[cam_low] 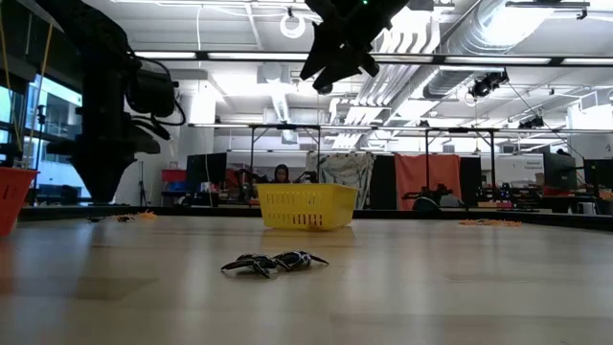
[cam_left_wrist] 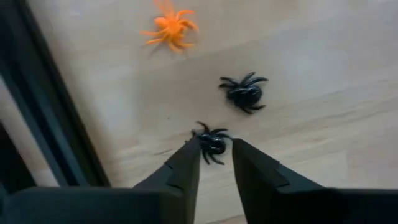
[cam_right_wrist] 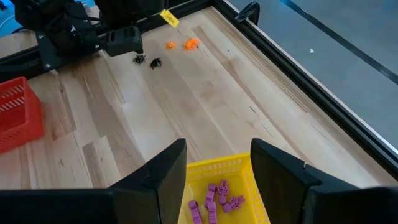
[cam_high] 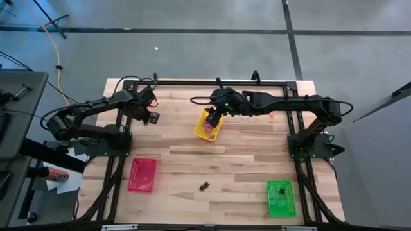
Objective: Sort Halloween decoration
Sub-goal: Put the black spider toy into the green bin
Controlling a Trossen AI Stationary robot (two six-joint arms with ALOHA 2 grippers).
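My left gripper (cam_left_wrist: 216,149) (cam_high: 153,117) is open, down at the table near its far left. Its fingers stand on either side of a small black spider (cam_left_wrist: 212,142). A second black spider (cam_left_wrist: 244,91) and an orange spider (cam_left_wrist: 170,28) lie on the wood just beyond. My right gripper (cam_right_wrist: 217,165) (cam_high: 212,120) is open and empty, hovering above the yellow tray (cam_right_wrist: 231,167), which holds several purple trinkets (cam_right_wrist: 214,199). More black trinkets (cam_high: 205,186) (cam_low: 273,262) lie near the table's near edge. My left gripper comes down at the black spider (cam_left_wrist: 212,142) from above, one fingertip (cam_left_wrist: 194,149) at its legs and the other close by on its far side. The spider lies flat on the table. Whether the fingers touch it, I cannot tell.
A red tray (cam_high: 142,174) sits near the left front, and a green tray (cam_high: 280,197) with dark bits in it near the right front. The black frame rail (cam_left_wrist: 50,118) runs close beside my left gripper. Bare wood lies between the trays.
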